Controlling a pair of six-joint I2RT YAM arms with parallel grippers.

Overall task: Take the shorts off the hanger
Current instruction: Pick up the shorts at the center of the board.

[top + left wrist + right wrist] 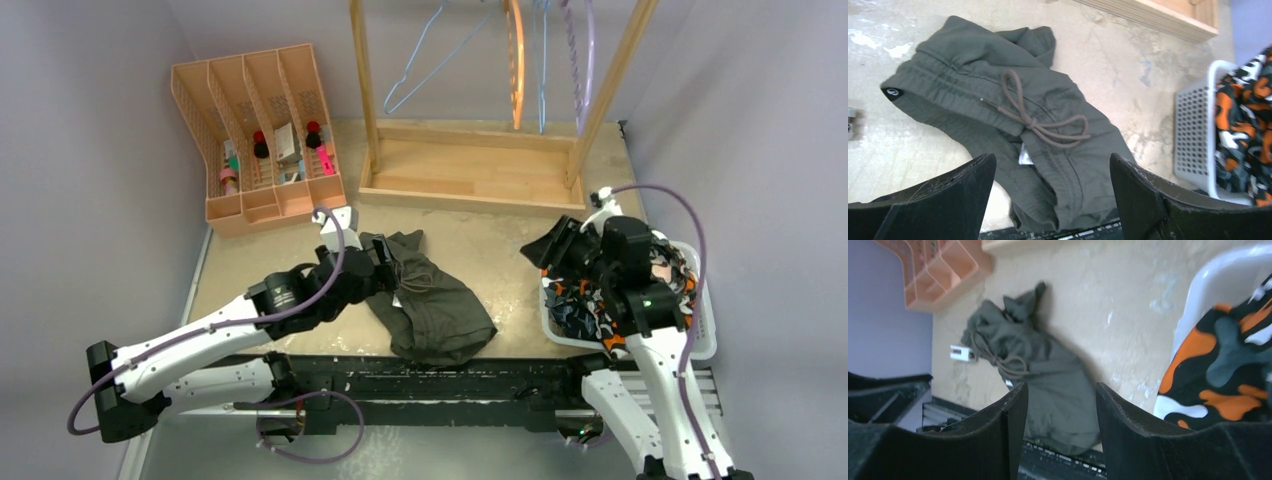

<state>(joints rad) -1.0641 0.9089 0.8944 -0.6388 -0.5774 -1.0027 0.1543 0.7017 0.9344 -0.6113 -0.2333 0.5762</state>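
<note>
The olive green shorts [430,300] with a brown drawstring lie crumpled on the table near the front edge; they also show in the left wrist view [1013,125] and the right wrist view [1048,375]. My left gripper [385,262] is open and empty at their left end. The orange-white-black camouflage shorts [590,305] lie in the white basket [705,345] at the right, with dark blue-grey fabric beside them. My right gripper [555,250] is open and empty above the basket's left edge. Bare hangers [520,60] hang on the wooden rack. The black shorts are hidden.
A wooden rack base [470,175] stands at the back centre. An orange divided organiser [260,130] with small items stands at the back left. The basket shows in the left wrist view [1193,135] to the right of the shorts.
</note>
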